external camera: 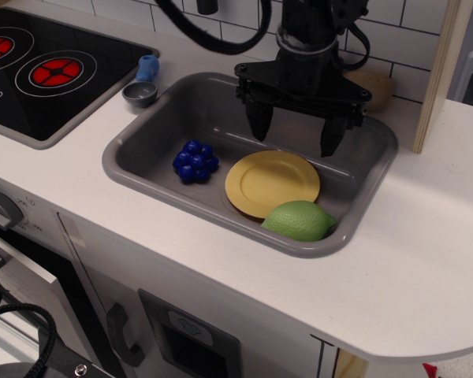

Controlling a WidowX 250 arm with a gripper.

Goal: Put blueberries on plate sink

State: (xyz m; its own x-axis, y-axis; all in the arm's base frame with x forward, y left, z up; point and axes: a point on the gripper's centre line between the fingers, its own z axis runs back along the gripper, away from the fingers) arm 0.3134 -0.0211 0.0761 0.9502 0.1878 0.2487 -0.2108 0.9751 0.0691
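The blueberries [195, 161] are a glossy dark-blue cluster lying on the floor of the grey sink [134, 169], left of the yellow plate [271, 183]. The plate lies in the sink's front middle and is bare. My gripper [296, 135] hangs open above the sink, just behind the plate's far edge and to the right of the blueberries, holding nothing. Its two black fingers [258, 122] point down with a wide gap between them.
A green lemon-shaped toy [298, 220] rests against the plate's front right edge in the sink. A small grey bowl [139, 94] and a pale blue knob-shaped thing [148, 66] stand on the counter left of the sink. A black stove top [39, 71] lies at the far left. A wooden post [441, 71] stands at the right.
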